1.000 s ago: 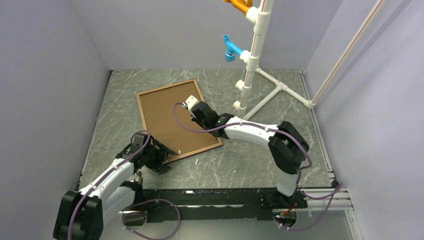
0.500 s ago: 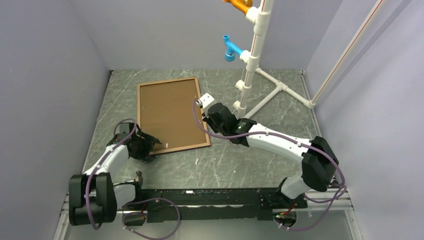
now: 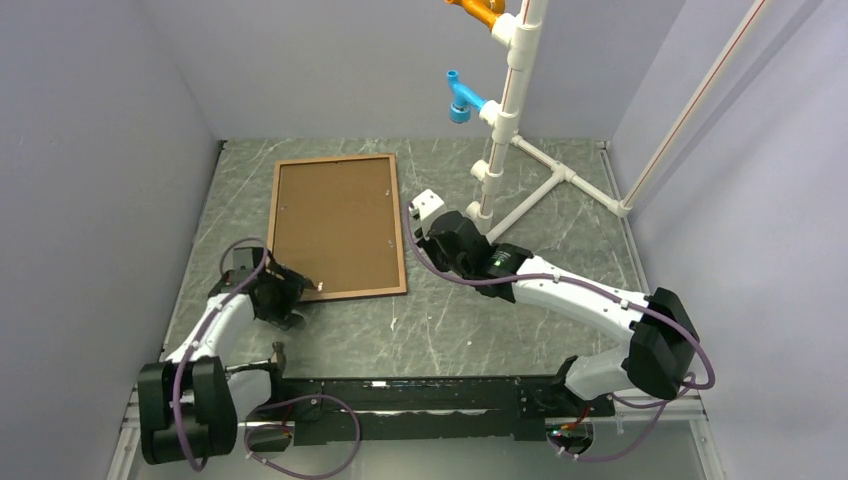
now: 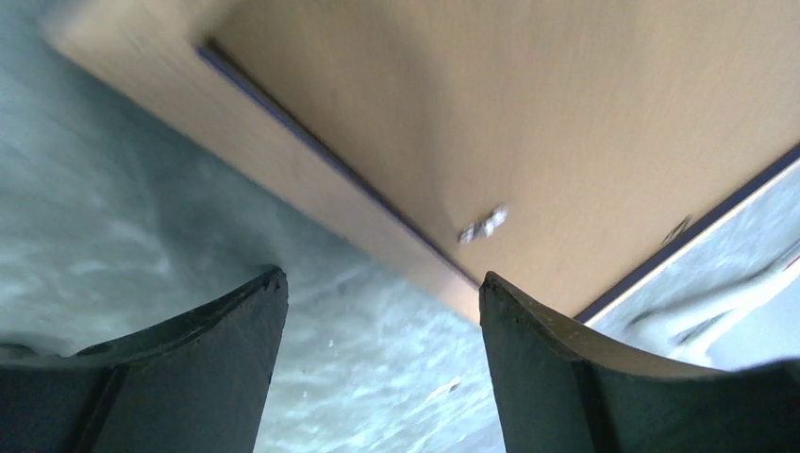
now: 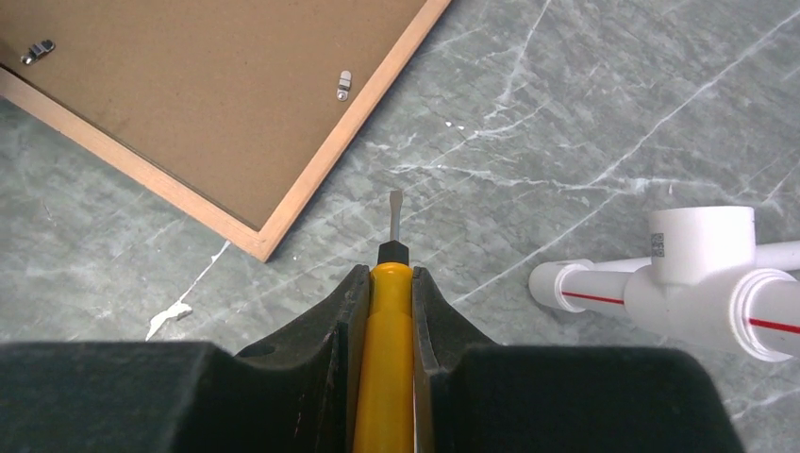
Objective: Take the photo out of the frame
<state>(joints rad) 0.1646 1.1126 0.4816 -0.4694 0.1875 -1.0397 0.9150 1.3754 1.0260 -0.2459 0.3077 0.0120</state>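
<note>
Frame (image 3: 338,158) lying back-up, left gripper (image 4: 377,283) gaping at its corner, right gripper (image 5: 384,278) clamping a screwdriver (image 5: 383,359).
Left gripper is sitting at the frame's 7 o'clock corner, jaws spread wide and gripping nothing. The frame is lying face down on the table (image 3: 480,330) with the brown backing board (image 3: 335,225) up. The photo isn't showing, likely under the board. Right gripper is hovering just off the 3 o'clock edge, blade over bare table. Risk: levering a clip (image 5: 344,85) while nothing is pinning the frame, so it's skating off, or the tip slipping and gouging board and photo.

Frame (image 3: 350,294): thin rectangle, face down, flat on table (image 3: 480,330), far left. Photo (image 3: 335,225): seated inside, only brown backing showing.
</note>
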